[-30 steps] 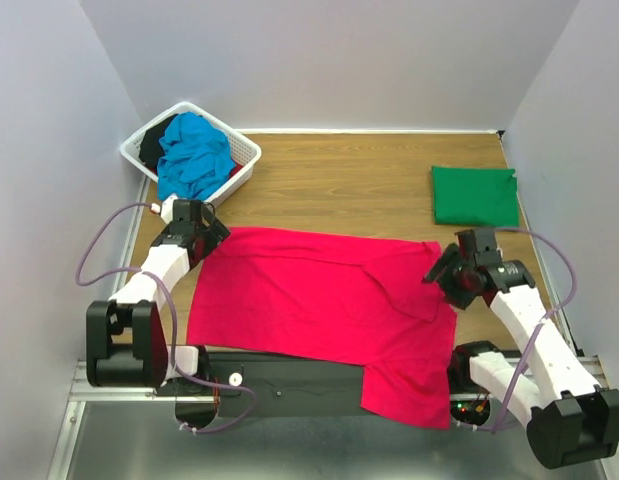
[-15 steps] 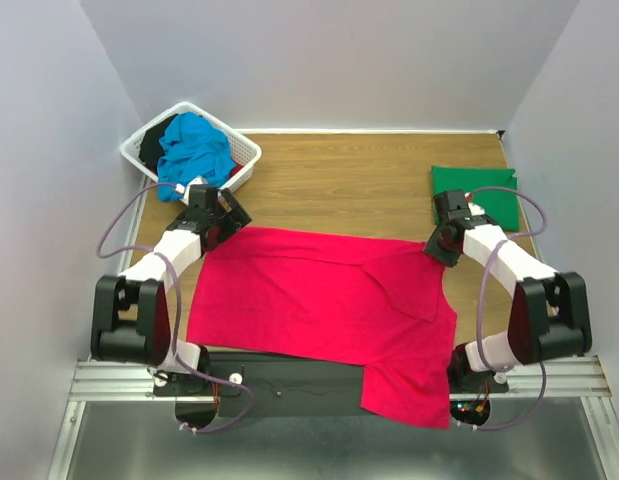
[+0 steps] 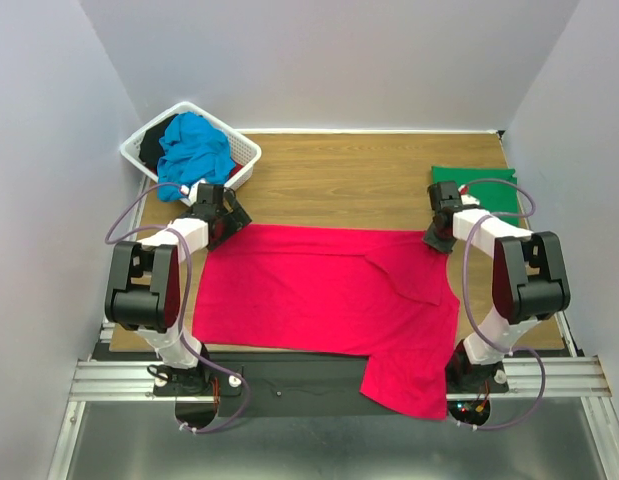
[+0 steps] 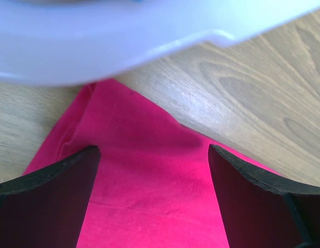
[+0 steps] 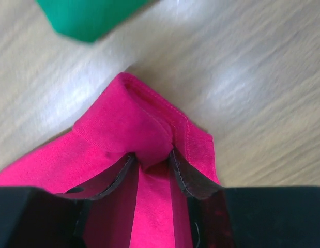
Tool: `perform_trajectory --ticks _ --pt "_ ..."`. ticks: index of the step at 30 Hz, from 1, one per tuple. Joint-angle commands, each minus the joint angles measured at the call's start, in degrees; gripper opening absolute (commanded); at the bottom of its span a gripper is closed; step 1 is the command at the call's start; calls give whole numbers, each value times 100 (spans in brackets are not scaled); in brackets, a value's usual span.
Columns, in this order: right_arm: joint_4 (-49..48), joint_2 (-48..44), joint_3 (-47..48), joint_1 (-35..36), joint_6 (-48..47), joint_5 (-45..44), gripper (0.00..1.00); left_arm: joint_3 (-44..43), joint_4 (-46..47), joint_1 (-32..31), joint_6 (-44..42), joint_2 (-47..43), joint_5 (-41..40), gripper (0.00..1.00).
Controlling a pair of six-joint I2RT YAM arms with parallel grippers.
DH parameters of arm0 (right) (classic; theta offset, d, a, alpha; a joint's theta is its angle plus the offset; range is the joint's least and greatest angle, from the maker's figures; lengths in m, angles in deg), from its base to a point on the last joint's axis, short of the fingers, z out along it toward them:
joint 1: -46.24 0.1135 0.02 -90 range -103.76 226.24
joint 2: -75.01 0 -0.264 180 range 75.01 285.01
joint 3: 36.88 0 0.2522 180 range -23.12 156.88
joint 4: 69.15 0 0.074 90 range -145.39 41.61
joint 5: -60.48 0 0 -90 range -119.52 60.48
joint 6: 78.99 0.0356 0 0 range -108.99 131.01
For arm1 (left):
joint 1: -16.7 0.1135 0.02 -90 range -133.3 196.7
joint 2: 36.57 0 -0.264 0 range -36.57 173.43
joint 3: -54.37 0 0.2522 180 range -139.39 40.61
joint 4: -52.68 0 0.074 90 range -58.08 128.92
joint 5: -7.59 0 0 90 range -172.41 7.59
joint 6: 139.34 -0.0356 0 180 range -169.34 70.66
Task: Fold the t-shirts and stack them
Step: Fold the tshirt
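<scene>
As basket [image 3: 251,152] looms, left gripper [image 4: 152,152] gapes.

basket [image 4: 123,46]: blurred white band, cut by top edge | green tee [image 5: 87,15]: blurred, cut by top edge | pink tee [image 5: 123,124]: fold's middle hidden, pinched inside right end effector [image 5: 149,161] | dark cloth [image 3: 150,148]: mostly under blue tee [image 3: 194,155], unidentifiable
</scene>
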Motion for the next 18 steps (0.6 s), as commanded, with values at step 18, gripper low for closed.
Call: perform_trajectory --ticks 18 --pt "-253 -273 699 -822 -584 -51 57 203 -582 329 -197 -748 -445 98"
